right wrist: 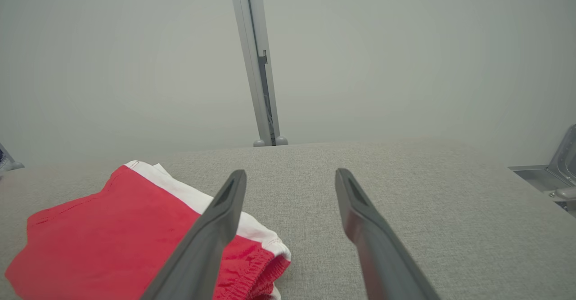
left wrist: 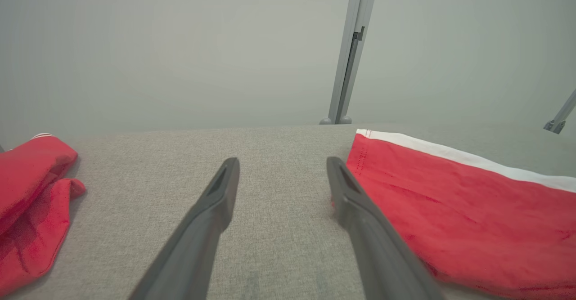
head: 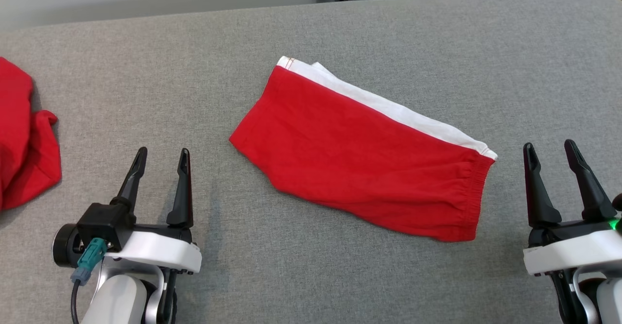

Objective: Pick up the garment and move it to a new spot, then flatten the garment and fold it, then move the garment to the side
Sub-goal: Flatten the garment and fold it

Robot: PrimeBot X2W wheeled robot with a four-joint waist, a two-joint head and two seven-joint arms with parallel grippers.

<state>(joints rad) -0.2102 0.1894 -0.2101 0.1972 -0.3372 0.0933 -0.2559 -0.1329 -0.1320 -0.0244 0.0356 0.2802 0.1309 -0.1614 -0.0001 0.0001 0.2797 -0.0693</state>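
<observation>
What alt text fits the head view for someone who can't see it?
A folded red garment with a white strip lies slanted on the grey table. The left jaws and right jaws stand open and empty at the lower corners, apart from it. A second red cloth lies at the left edge.

The left gripper (head: 163, 150) and the right gripper (head: 549, 144) each carry two long matte-black fingers (head: 182, 188), broad at the root and tapering to a thin tip with a shallow recessed slot on the inner face. Each pair is seated on a black base above a glossy white shell (head: 155, 253), below which the forearm (head: 116, 299) is pale with a silver bracket curving round it. The left wrist bears a black block housing (head: 104, 222) with a round black cap, a teal connector (head: 90, 261) and a dark cable (head: 74, 304); a small green light (head: 615, 224) glows on the right one.
</observation>
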